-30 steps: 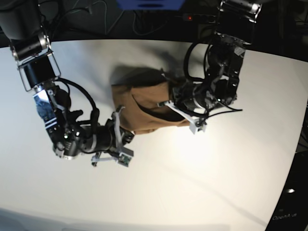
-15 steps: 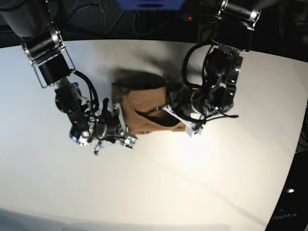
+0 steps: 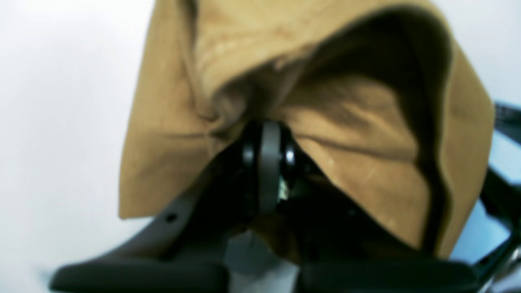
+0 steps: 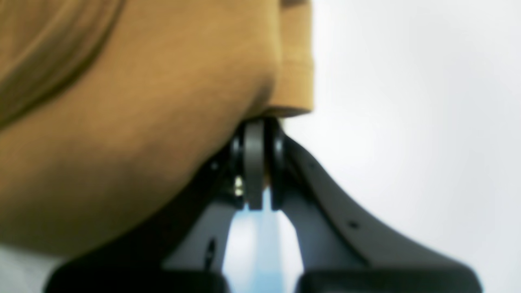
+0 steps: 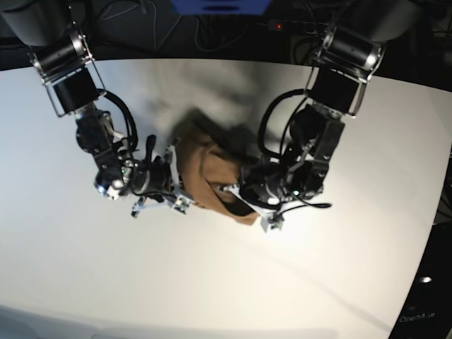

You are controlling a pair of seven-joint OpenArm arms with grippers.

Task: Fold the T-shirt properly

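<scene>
Base view: my left gripper (image 5: 236, 192) and right gripper (image 5: 176, 185) both pinch T-shirt (image 5: 208, 173), frame centre; white table (image 5: 212, 282) bare below.

One plain tan-brown cotton T-shirt (image 5: 208, 173) on one white tabletop (image 5: 318, 282), flanked by two black robot arms w/ two grippers: left (image 5: 244, 191), right (image 5: 176, 180). No. of cloths: one.

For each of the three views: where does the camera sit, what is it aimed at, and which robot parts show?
Base: overhead, looking down on the white table; both arms, T-shirt between them.
Left wrist: behind the left gripper, facing bunched T-shirt; jaws shut on cloth.
Right wrist: behind the right gripper, facing a T-shirt edge; jaws shut on it.
Shared: all show the T-shirt and table.
</scene>
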